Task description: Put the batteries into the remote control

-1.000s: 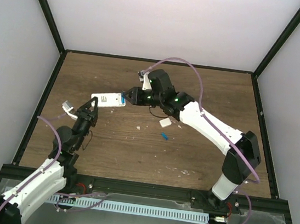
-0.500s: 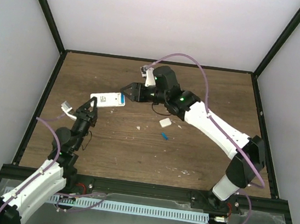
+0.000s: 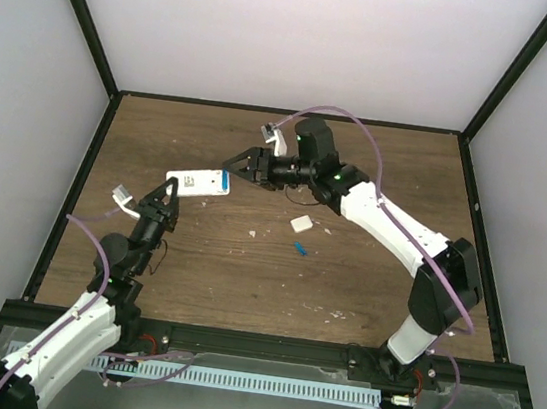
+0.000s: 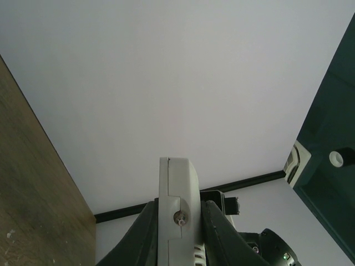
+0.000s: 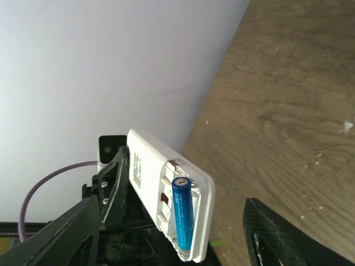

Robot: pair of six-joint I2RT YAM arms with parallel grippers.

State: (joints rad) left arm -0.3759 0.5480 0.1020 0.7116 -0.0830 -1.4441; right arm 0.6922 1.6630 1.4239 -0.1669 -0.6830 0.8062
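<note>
Over the brown table (image 3: pixel 195 265), our left gripper (image 3: pixel 172 189) clamps the remote (image 3: pixel 199 183) aloft. Its open compartment faces the right gripper (image 3: pixel 240 164), empty and spread just beside the remote, presumably for loading. One battery (image 5: pixel 182 213) sits inside the remote; the second battery (image 3: pixel 301 250) lies on the table, well apart from the remote.

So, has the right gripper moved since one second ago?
Yes. The right gripper has shifted slightly toward the far edge of the table, away from the loose battery, and is now open beside the remote control.
</note>
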